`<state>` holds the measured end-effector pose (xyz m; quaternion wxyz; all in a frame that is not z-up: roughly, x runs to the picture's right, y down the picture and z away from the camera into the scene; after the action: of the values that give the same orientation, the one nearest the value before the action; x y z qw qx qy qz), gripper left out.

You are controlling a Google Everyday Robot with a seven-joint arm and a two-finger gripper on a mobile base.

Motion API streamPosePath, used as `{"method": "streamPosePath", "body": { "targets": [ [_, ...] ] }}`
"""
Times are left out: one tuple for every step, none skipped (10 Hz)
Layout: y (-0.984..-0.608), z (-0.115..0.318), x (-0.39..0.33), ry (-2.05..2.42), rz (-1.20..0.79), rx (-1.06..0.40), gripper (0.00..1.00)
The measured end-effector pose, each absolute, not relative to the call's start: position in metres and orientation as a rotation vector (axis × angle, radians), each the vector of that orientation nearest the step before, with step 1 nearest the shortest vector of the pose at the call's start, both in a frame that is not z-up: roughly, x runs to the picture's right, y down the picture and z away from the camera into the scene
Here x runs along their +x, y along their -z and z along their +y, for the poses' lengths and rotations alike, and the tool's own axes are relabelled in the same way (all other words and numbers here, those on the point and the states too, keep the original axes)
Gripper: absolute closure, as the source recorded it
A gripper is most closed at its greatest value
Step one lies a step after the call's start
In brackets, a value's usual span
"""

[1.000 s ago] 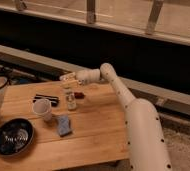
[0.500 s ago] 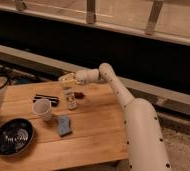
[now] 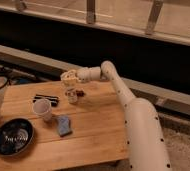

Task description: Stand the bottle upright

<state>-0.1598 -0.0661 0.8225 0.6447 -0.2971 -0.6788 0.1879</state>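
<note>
A: Gripper (image 3: 69, 79) position?

B: Above the wooden table's (image 3: 95, 127) far edge, directly over the bottle (image 3: 72, 95).

A: Bottle appearance?

B: Small, slim, pale with a dark-marked label, apparently upright beside a tiny red-brown object (image 3: 81, 91).

A: Finger opening?

B: Shut.

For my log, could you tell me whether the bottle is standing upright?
Upright, it seems: the bottle stands on the table, directly below the pincer.

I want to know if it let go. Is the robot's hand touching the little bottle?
Cannot tell. In the camera view the gripper sits right above the bottle, and neither contact nor a gap shows plainly.
</note>
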Motion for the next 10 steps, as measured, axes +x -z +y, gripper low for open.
{"method": "streamPosePath", "body": {
  "targets": [
    [-0.8248, -0.0725, -0.1618, -0.407, -1.559, -0.663, 1.0],
    [-0.8256, -0.0742, -0.1627, -0.401, -1.565, -0.661, 1.0],
    [-0.8271, -0.0757, -0.1625, -0.403, -1.57, -0.657, 1.0],
    [-0.828, -0.071, -0.1617, -0.411, -1.574, -0.666, 0.96],
    [-0.827, -0.0691, -0.1614, -0.414, -1.568, -0.667, 0.88],
    [-0.8246, -0.0686, -0.1654, -0.409, -1.57, -0.667, 0.77],
    [-0.8249, -0.0727, -0.1676, -0.408, -1.572, -0.659, 0.69],
    [-0.8252, -0.0731, -0.169, -0.402, -1.577, -0.663, 0.65],
    [-0.8255, -0.0722, -0.1686, -0.401, -1.579, -0.666, 0.65],
    [-0.8256, -0.0702, -0.1678, -0.401, -1.578, -0.67, 0.63]
  ]
}}
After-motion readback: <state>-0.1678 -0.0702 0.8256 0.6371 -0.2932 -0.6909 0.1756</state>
